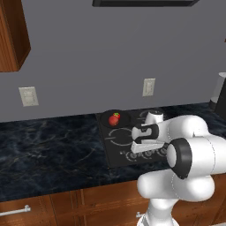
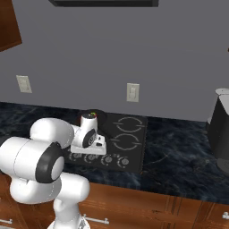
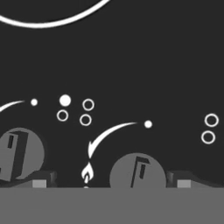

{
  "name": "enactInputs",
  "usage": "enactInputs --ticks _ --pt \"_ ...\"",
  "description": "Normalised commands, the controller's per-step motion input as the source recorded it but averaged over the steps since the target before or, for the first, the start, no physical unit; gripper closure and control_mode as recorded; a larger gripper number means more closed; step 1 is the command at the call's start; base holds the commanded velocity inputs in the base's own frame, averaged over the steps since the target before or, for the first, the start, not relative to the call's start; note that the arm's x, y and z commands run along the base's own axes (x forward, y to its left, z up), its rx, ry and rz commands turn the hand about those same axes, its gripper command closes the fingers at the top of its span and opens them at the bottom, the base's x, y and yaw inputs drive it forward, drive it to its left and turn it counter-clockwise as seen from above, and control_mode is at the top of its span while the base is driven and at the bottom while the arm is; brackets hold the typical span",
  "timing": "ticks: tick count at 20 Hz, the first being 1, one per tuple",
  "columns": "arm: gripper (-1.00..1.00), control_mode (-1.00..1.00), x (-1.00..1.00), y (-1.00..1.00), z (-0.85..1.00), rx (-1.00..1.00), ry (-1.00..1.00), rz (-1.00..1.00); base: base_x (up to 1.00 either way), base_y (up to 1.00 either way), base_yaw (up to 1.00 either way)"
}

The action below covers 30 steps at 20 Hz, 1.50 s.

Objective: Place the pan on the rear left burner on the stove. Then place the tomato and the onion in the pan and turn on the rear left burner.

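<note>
Hovering w/ jaws wide apart, gripper (image 3: 111,181) over stove (image 3: 131,65) knob (image 3: 137,174); pan (image 1: 115,118) w/ tomato (image 1: 114,118) beyond.

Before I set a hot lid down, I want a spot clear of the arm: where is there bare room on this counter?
The dark marble counter left of the stove is bare, as is the stretch right of it, up to the dark appliance. Crowded: the pan with the tomato at rear left, and the gripper low over the knobs.
</note>
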Motion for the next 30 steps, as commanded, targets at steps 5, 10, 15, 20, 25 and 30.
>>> enactInputs --ticks 5,10,15,20,25,30 --pt "-1.00 -1.00 -0.03 -0.02 0.00 0.00 0.00 0.00 0.00 0.00 0.00" --pt "-1.00 -1.00 0.00 -0.04 0.00 0.00 0.00 0.00 0.00 0.00 0.00" --pt "-1.00 -1.00 0.03 -0.08 -0.05 0.00 0.00 0.00 0.00 0.00 0.00" --pt "-1.00 -1.00 0.05 0.00 -0.05 0.00 0.00 0.00 0.00 0.00 0.00" --pt "-1.00 -1.00 0.04 0.00 -0.12 0.00 0.00 0.00 0.00 0.00 0.00" --pt "-1.00 -1.00 0.01 0.00 -0.21 0.00 0.00 0.00 0.00 0.00 0.00"
